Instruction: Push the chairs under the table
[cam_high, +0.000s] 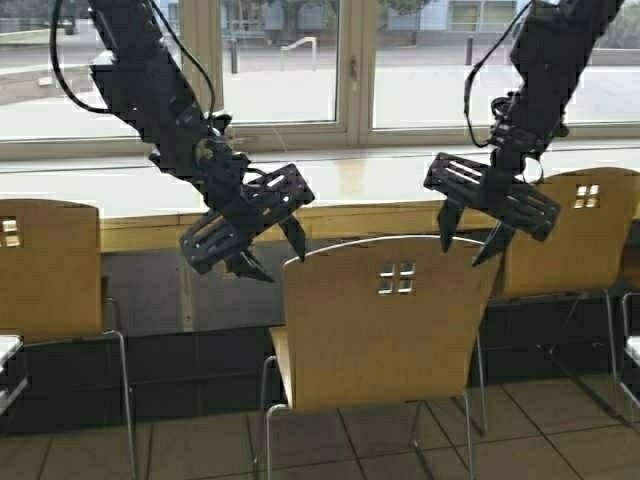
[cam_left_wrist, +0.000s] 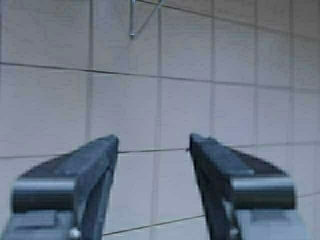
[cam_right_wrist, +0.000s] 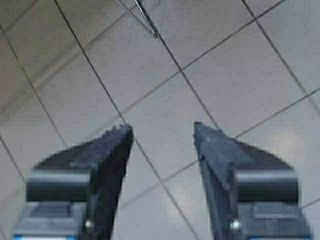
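You see the middle chair (cam_high: 380, 320) standing near you, pulled out from the table (cam_high: 380, 185), which runs along the far window. The left gripper (cam_high: 270, 252) hangs just left of the backrest's upper corner, fingers (cam_left_wrist: 100, 160) spread open and holding nothing. The right gripper (cam_high: 470, 240) hangs just above the backrest's upper right corner, fingers (cam_right_wrist: 215, 150) likewise apart. Both wrist views show only tiled floor (cam_left_wrist: 200, 75) between the fingers. Further chairs stand at left (cam_high: 50, 270) and right (cam_high: 570, 230).
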